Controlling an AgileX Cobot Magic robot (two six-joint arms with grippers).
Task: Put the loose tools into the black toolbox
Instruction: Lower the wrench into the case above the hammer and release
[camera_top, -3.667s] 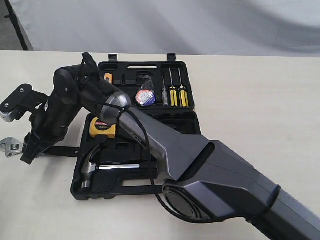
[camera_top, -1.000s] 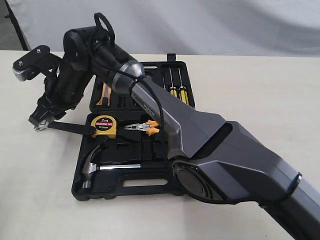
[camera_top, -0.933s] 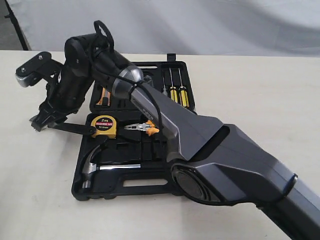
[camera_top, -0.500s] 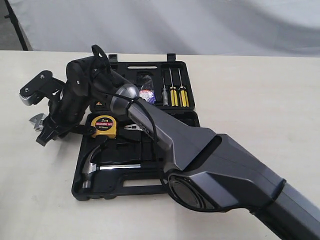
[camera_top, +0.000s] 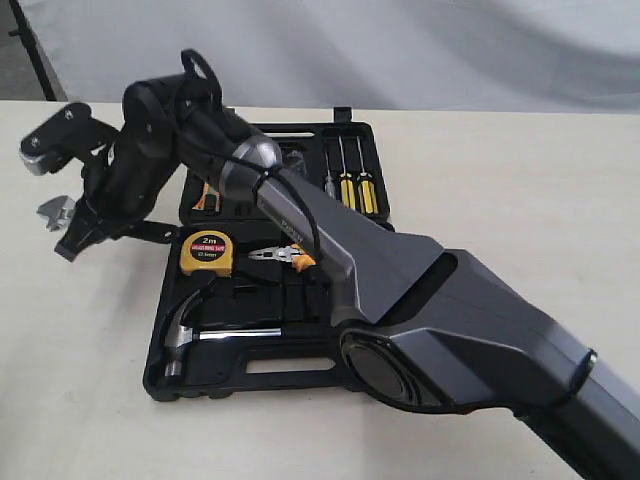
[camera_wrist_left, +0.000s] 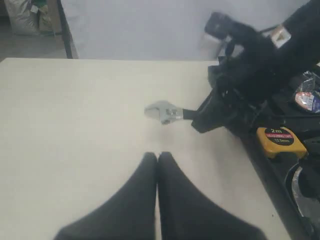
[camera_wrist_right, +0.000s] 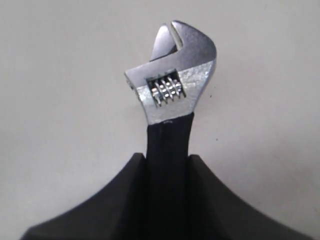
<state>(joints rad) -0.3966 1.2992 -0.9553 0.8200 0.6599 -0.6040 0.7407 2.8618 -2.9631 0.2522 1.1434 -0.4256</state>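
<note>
Your right claw (camera_wrist_right: 168, 161) grips the wrench (camera_wrist_right: 172, 85) by its black handle, head jutting past the tips | your left claw (camera_wrist_left: 158, 159) pressed together, empty, wrench ahead of it.

The right arm (camera_top: 400, 290) spans the toolbox (camera_top: 220, 378), wrench (camera_top: 52, 213) jutting leftward. Table (camera_top: 530, 190) along the left and right edges lies open.
</note>
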